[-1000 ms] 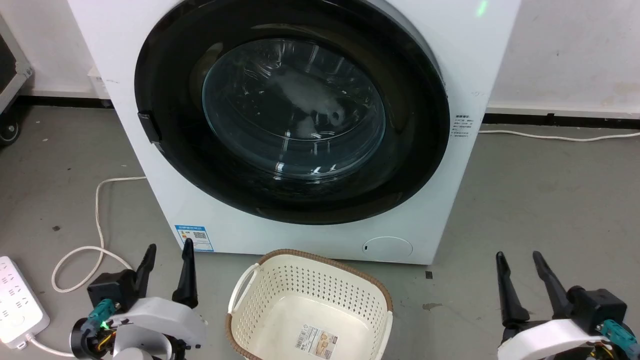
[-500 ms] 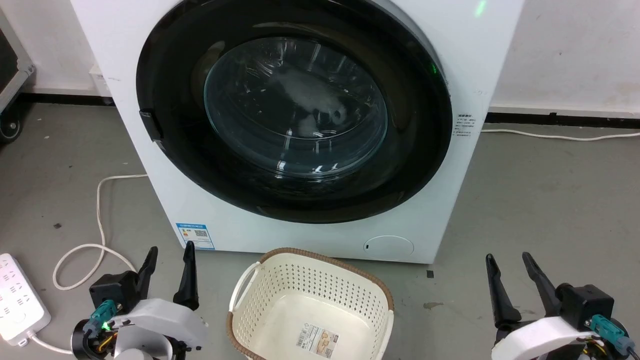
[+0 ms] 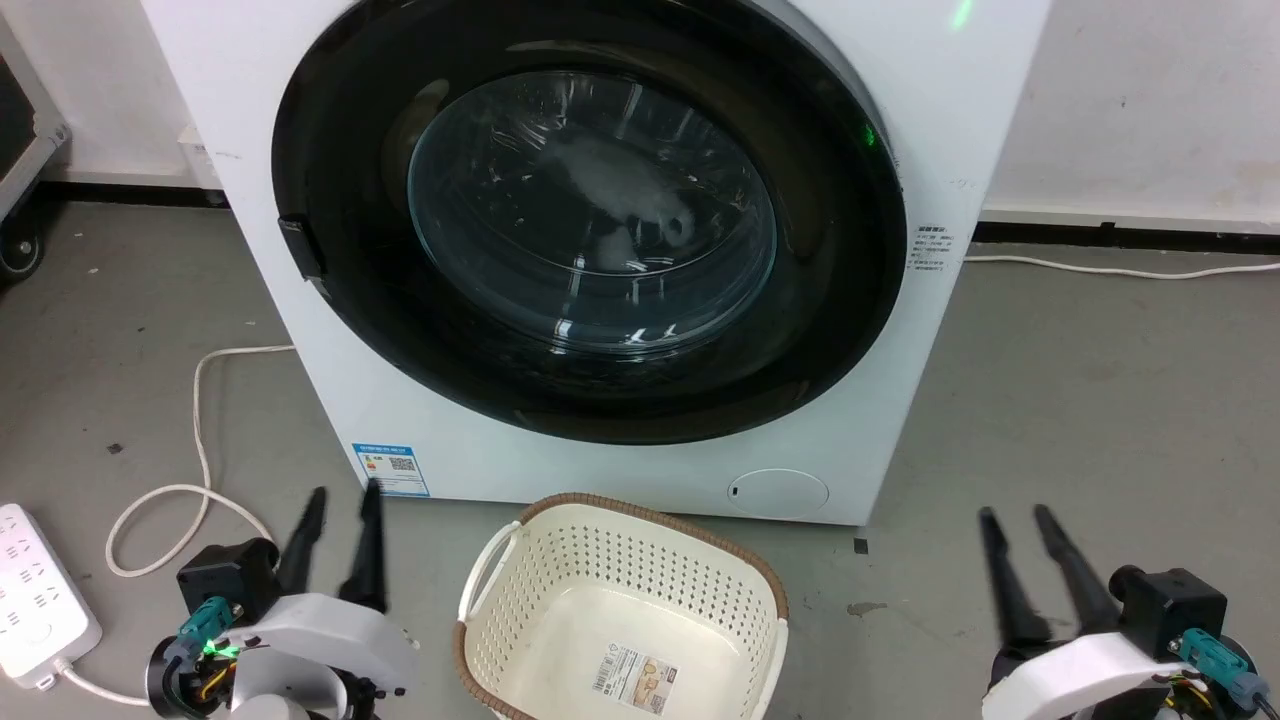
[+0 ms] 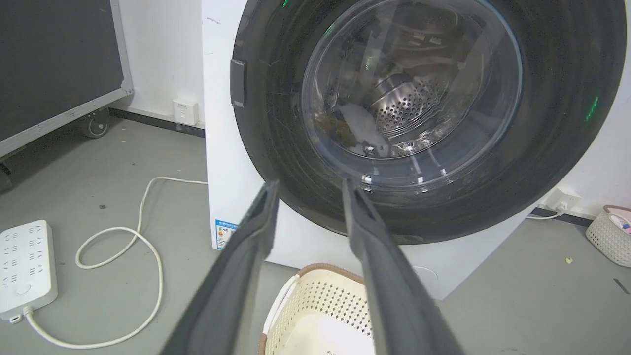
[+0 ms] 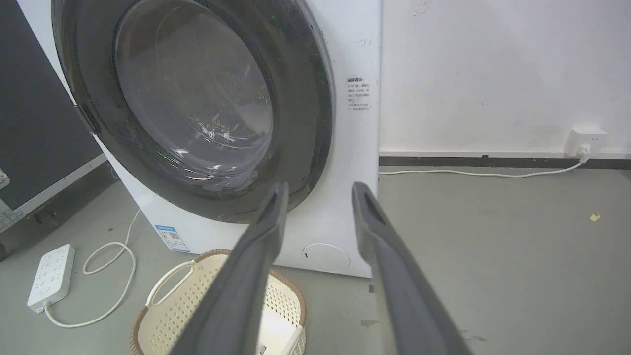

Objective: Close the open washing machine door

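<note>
The white washing machine [image 3: 470, 455] stands straight ahead. Its round glossy black washing machine door [image 3: 340, 300] with the clear glass bowl lies flat against the front, its latch tab at the left edge. White laundry shows behind the glass. My left gripper [image 3: 344, 495] hovers low at the lower left, open and empty, well short of the machine. My right gripper [image 3: 1015, 515] hovers at the lower right, also open and empty. The left wrist view has the left gripper [image 4: 309, 185] pointing at the door [image 4: 276, 128]. The right gripper [image 5: 320, 187] points at the door's lower right rim [image 5: 305, 113].
A cream perforated basket [image 3: 620, 560] stands on the floor just before the machine, between my arms. A white power strip [image 3: 35, 590] and its looped cable [image 3: 200, 400] lie at the left. A dark wheeled case [image 4: 54, 64] stands far left. Bare grey floor lies to the right.
Both grippers' fingers have drawn a little closer together. The head picture has shifted slightly. The door has not moved.
</note>
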